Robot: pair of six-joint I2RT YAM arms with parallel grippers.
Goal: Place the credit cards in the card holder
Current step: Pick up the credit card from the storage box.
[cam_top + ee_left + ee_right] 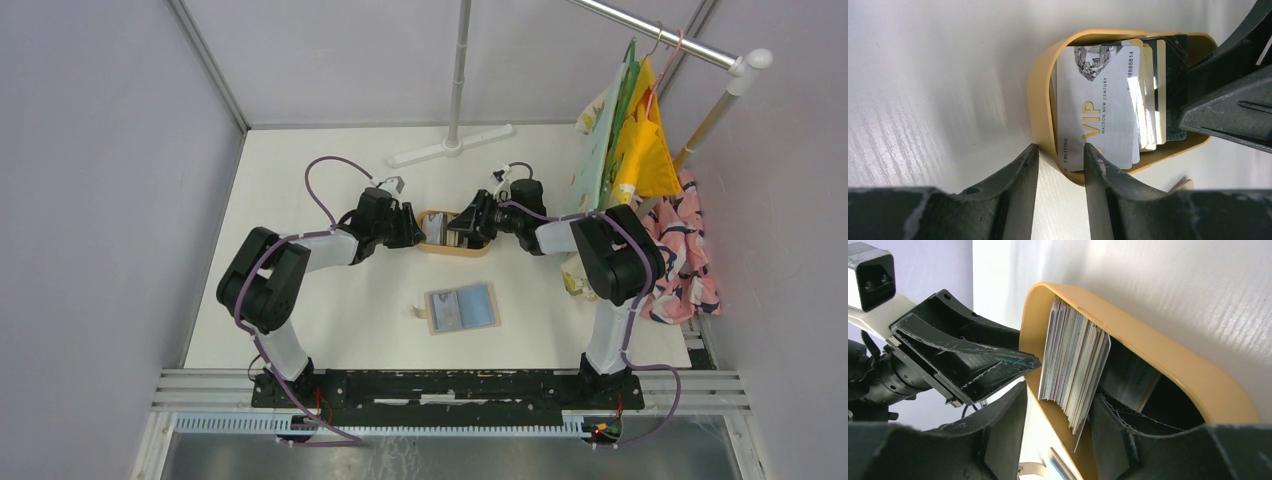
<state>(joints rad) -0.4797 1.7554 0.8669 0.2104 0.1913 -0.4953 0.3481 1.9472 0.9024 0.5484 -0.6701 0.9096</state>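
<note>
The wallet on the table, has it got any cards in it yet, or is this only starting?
Early on. Done: the wallet lies open. In hand: the right jaws flank the card stack in the tray; the left jaws straddle its end wall. Left: every card I can see still needs moving.

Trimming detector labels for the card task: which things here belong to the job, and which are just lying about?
Job:
- stack of thin plastic credit cards, silver VIP one in front
- oval tan wooden tray holding them
- open beige folding card holder with light blue lining

Lying about:
- white pole stand
- hanging yellow and green fabrics
- pink patterned cloth
</note>
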